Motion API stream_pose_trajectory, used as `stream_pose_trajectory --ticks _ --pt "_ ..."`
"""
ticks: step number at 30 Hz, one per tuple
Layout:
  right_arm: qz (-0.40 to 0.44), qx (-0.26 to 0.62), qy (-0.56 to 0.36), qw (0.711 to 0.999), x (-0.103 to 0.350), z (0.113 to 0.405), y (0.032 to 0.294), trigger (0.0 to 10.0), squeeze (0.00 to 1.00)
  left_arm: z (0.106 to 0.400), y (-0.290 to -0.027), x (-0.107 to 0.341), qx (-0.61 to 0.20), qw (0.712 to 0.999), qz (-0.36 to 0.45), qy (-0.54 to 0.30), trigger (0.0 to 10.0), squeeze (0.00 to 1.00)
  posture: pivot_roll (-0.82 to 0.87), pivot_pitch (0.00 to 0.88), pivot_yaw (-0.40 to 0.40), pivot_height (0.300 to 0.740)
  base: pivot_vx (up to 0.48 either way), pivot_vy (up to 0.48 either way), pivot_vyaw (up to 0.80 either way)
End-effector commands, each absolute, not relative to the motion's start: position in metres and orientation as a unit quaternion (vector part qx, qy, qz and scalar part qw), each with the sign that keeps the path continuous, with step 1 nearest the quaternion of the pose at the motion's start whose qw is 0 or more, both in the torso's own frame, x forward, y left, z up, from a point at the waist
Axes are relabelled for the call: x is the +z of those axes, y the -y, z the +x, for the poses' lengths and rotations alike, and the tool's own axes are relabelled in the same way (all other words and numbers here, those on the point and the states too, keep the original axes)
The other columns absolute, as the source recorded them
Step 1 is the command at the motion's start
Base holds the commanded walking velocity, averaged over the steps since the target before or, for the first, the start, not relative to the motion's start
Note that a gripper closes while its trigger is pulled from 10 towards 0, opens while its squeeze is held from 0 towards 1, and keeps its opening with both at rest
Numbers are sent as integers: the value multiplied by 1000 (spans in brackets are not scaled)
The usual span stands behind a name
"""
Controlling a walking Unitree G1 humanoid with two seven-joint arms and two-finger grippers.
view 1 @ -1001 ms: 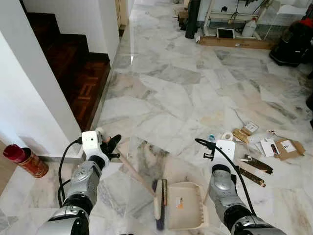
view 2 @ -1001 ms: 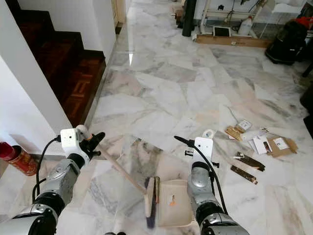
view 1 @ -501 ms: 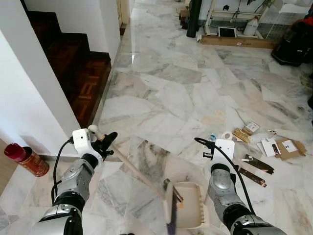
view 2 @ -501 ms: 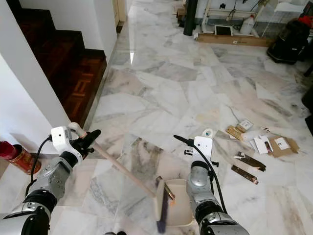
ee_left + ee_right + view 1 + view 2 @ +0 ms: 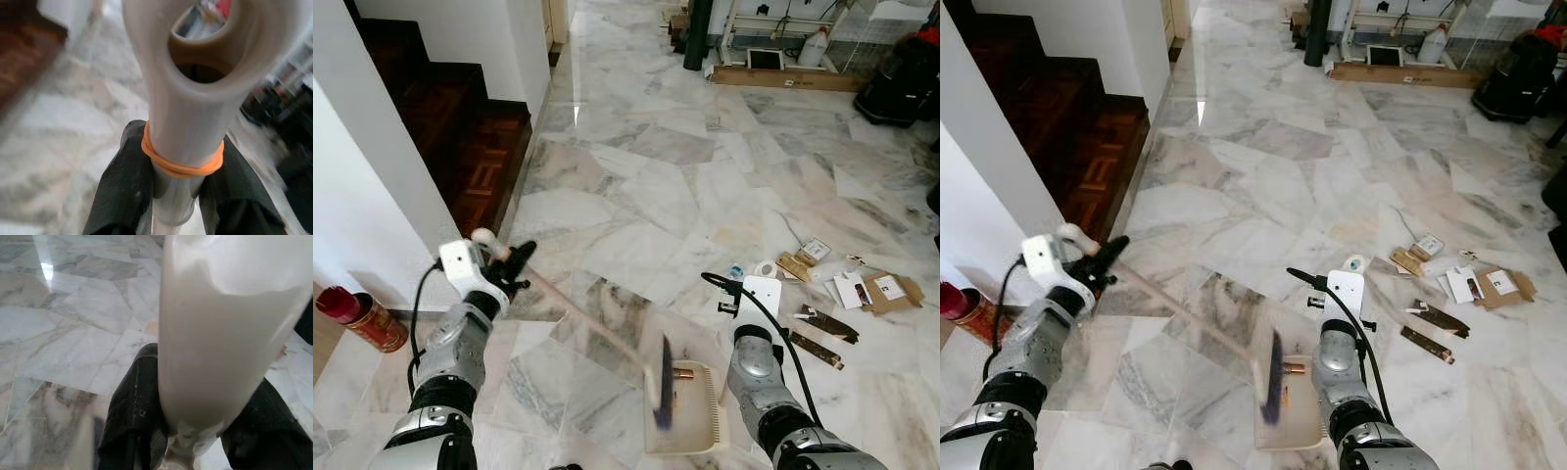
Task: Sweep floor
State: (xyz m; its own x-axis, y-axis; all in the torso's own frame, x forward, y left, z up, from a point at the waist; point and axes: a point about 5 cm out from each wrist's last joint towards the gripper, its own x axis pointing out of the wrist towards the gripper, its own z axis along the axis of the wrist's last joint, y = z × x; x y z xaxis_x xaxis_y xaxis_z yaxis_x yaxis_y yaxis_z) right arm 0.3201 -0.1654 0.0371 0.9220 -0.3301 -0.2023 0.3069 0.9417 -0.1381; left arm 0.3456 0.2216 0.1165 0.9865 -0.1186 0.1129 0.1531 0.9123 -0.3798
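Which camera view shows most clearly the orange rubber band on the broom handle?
The left wrist view: the orange rubber band circles the broom handle close up, just above the left gripper fingers. In both eye views the handle end is small and no band can be made out. The right wrist view looks along the dustpan handle.

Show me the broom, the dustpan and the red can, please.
broom [image 5: 663, 384]: left eye view, on the dark bristle head.
dustpan [image 5: 697, 411]: left eye view, on its beige tray.
red can [image 5: 357, 322]: left eye view, on its side.
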Motion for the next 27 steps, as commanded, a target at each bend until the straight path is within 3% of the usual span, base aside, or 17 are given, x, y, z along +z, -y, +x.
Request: stream_pose_trajectory --ticks 1,7,15,27 --pt "-42 -161 -144 975 25 313 163 10000 0 343 -236 137 -33 974 -198 108 10000 0 134 95 -25 740 0 0 0" --pt "-42 -159 -144 976 25 312 162 10000 0 340 -246 148 1 982 -136 131 10000 0 137 91 -25 740 0 0 0" --pt "-39 -156 -145 976 24 312 160 10000 0 330 -229 113 -30 998 -23 52 10000 0 133 79 -21 740 0 0 0" --pt "-12 -115 -151 982 23 314 149 10000 0 323 -219 90 -25 997 -75 13 10000 0 130 83 -22 740 0 0 0"
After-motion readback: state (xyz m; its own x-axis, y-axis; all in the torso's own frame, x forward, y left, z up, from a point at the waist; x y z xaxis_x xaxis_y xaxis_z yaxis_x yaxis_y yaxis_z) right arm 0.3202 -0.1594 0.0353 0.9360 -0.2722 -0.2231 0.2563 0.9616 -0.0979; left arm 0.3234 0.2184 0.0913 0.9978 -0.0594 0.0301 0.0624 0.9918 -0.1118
